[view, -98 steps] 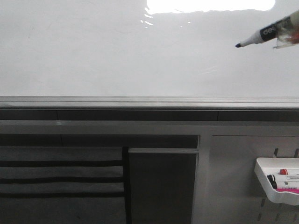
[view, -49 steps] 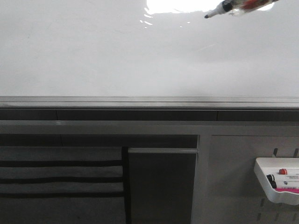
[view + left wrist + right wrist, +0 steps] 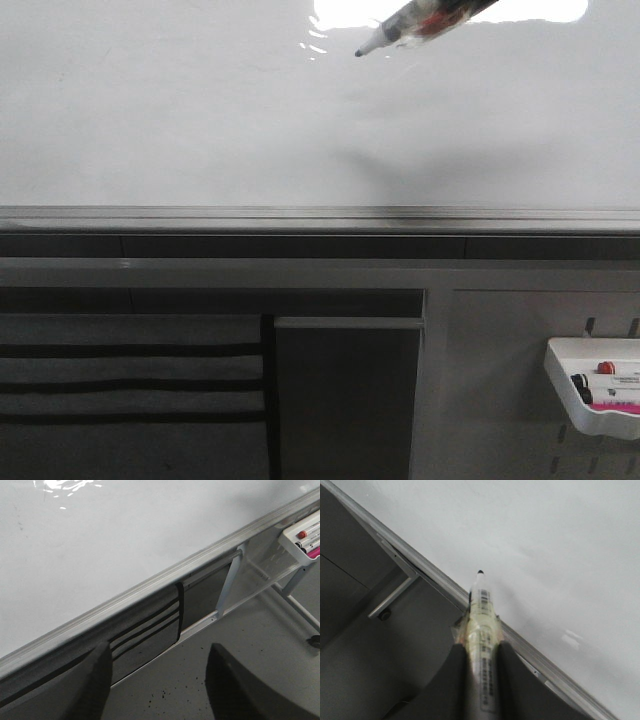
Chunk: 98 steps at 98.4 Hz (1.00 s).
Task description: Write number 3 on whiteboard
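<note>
A: What did the surface look like?

B: The whiteboard (image 3: pixel 200 120) was glossy and blank, with a bright patch of glare at its top edge. Its grey rail (image 3: pixel 300 215) ran along the bottom edge. Under it hung a grey panel with dark stripes (image 3: pixel 130 385), and at the lower right a white tray (image 3: pixel 590 385) held some markers.

A: Was the number 3 there?

B: No stroke showed anywhere on the board in any view.

A: And the right fingers?

B: The right gripper (image 3: pixel 481 652) was clenched around a marker (image 3: pixel 482 625), its black tip (image 3: pixel 359 53) pointing at the board near the top edge. The front view cut the gripper off, showing only the marker's front part and the ends of the fingers around it. Whether the tip touched the board, I could not tell; it looked perhaps just off it.

A: The left?

B: The left gripper (image 3: pixel 157 680) was spread wide, grasping nothing, below the board's rail over a speckled grey floor (image 3: pixel 175 680).
</note>
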### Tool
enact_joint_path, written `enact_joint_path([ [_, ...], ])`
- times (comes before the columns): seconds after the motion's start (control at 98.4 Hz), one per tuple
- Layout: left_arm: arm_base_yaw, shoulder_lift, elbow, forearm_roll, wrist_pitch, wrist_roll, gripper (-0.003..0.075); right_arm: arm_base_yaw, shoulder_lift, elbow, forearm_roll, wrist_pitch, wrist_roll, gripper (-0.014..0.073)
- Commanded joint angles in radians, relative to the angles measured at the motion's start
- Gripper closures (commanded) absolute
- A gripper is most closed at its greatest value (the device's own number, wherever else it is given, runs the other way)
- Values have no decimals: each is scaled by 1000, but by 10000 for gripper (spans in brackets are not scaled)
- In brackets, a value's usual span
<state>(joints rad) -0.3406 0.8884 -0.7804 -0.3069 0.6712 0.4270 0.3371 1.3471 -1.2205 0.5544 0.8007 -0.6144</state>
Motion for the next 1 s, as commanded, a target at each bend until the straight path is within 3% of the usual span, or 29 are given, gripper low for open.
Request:
enact_joint_path([
  [0.0, 3, -11, -25, -24, -61, -9, 332, 4, 17, -81, 5, -9, 0, 607],
  [0.417, 3, -11, -25, -24, -61, -9, 332, 37, 115, -117, -100, -195, 0, 607],
  [0.681, 3, -11, -25, -24, -61, -9, 332, -1, 78, -67, -152, -122, 19, 607],
  [0.864, 3, -11, -25, -24, -61, -9, 332, 75, 128, 1, -143, -243, 19, 607],
  [0.986, 3, -11, -25, -24, -61, -9, 332, 64, 128, -1, -151, -257, 49, 607],
])
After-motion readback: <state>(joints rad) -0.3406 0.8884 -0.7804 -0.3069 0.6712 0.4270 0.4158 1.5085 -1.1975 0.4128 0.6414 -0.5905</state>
